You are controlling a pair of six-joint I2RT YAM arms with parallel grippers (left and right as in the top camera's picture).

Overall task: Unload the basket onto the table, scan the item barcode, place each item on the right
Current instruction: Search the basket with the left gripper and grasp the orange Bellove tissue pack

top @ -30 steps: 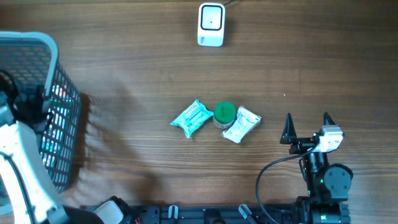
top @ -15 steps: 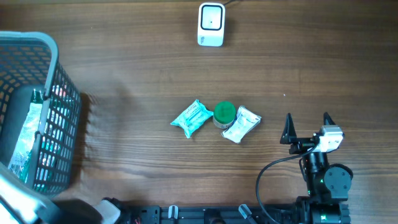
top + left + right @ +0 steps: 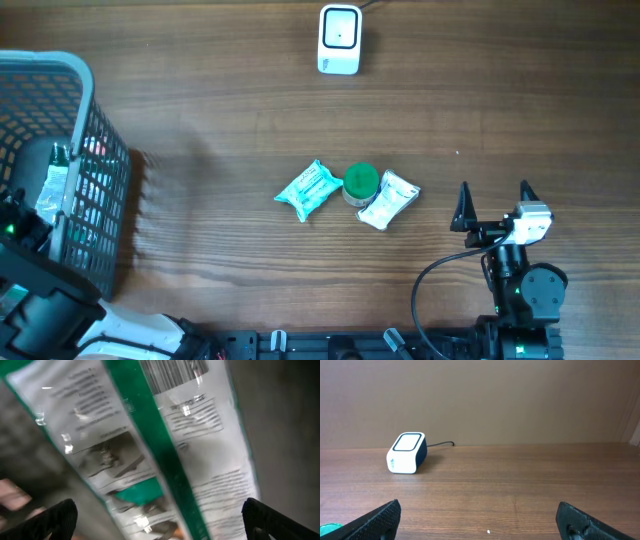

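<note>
Green-striped packet point(image 3: 200, 460) sits in the basket point(image 3: 105, 170), barcode point(image 3: 172, 375) facing left wrist; likely light, crinkly, slippery film; pinch a sealed edge, clear of the barcode; left hand point(image 3: 162, 520) spread over it, empty; right hand point(image 3: 493, 203) spread, idle.

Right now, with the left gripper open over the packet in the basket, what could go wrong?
The packet is glossy and lies slanted under the open left gripper, so a grip may slip or crease its barcode. The basket wall stands close; lifting could snag the mesh. The scanner sits far across the table, a long carry.
</note>
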